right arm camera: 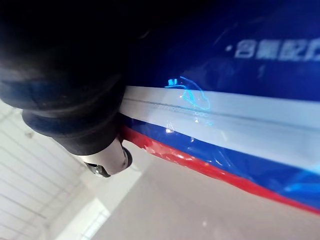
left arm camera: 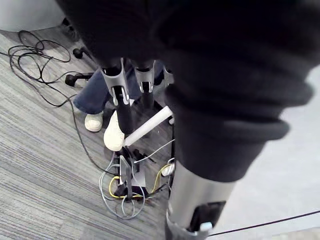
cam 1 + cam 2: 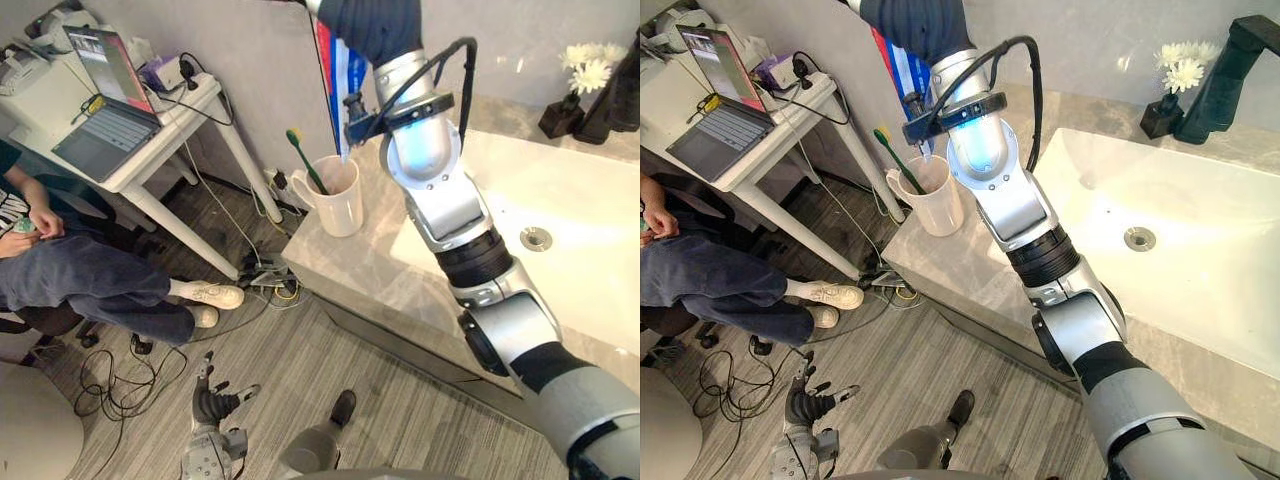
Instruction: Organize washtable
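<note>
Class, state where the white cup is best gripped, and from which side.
Take the white cup by its handle, from the robot's left: it juts out that way, while the green toothbrush leaning from the top hinders a grasp from above.

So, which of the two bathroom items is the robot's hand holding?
The blue, white and red tube, gripped by the right hand above the white cup; the green toothbrush stands free inside that cup.

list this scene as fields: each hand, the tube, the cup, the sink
right hand: raised, shut on blue, white and red toothpaste tube
tube: hanging above the white handled cup
cup: on grey marble-look counter, green toothbrush standing inside
left hand: low near the floor, open, empty
sink: white basin, beside the cup
</note>
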